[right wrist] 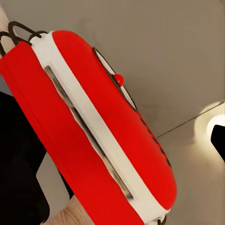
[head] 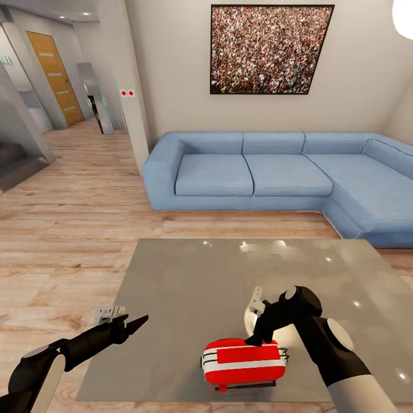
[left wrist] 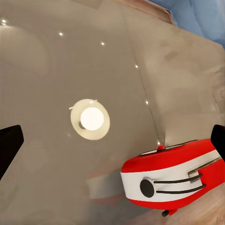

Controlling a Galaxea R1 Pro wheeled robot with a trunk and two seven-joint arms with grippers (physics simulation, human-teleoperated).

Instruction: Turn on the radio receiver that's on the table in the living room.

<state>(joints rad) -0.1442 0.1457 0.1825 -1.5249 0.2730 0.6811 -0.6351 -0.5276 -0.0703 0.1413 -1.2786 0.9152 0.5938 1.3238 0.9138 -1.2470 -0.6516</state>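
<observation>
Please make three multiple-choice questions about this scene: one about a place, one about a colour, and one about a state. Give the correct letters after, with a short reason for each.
1. Where does the radio receiver stand on the table?
A. near the edge closest to the robot
B. at the middle
C. by the sofa side

2. What colour is the sofa?
A. grey
B. blue
C. brown

3. Where is the right gripper?
A. down at the radio's top
B. resting on the floor
C. raised high over the sofa

Answers: 1 A, the radio sits close to the near edge. 2 B, its cushions are light blue. 3 A, its dark fingers reach the red top.
</observation>
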